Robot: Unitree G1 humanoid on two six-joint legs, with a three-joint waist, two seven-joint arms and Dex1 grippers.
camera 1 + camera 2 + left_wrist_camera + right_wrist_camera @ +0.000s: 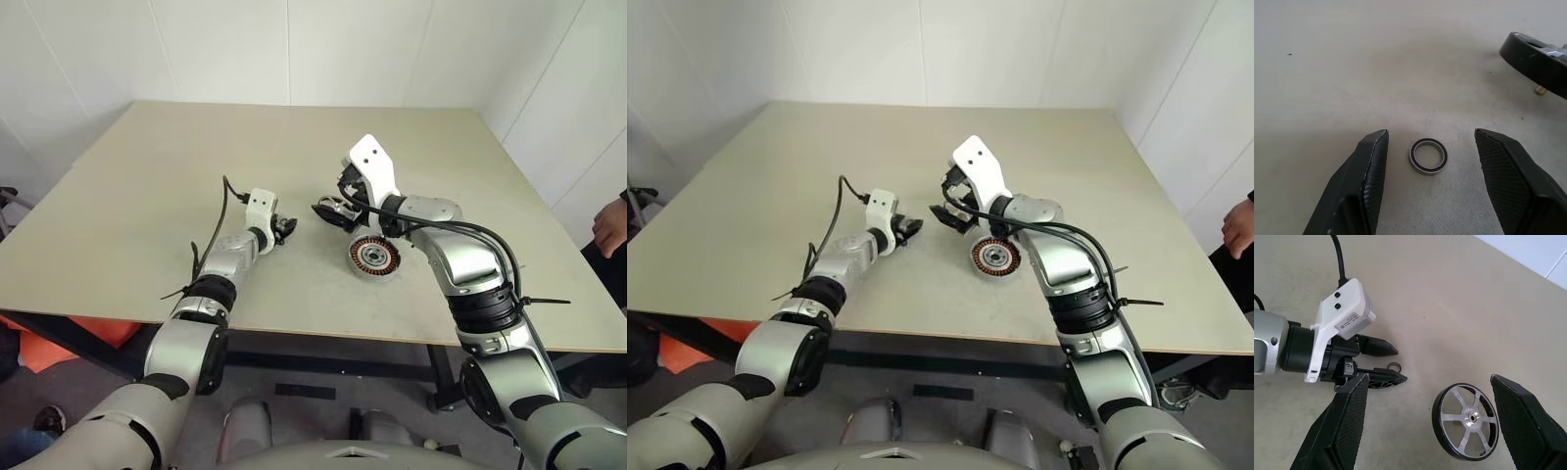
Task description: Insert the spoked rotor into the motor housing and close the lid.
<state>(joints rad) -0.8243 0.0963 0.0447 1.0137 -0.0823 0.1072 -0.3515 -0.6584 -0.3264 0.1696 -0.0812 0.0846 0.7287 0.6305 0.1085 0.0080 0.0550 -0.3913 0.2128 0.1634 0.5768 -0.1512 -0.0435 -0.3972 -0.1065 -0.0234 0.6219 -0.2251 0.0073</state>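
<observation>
Two grippers, both open. My left gripper [1430, 147] sits low over the table [147, 176] with its fingers [1369, 171] spread either side of a small ring [1428, 156] lying flat – nothing held.

My right gripper [1425, 421] is spread wide and hovers above the spoked rotor [1465, 421], which lies flat on the table just beside the left fingertips [1386, 348]. The rotor looks like rigid metal, light for its width, with a smooth dark rim that could slip – I judge the outer rim, pinched across its width, the safest hold, not the thin spokes.

The motor housing [374, 258] with its copper windings rests on the table under my right forearm, near the rotor. Those windings look delicate, so I would avoid pressing on them.
</observation>
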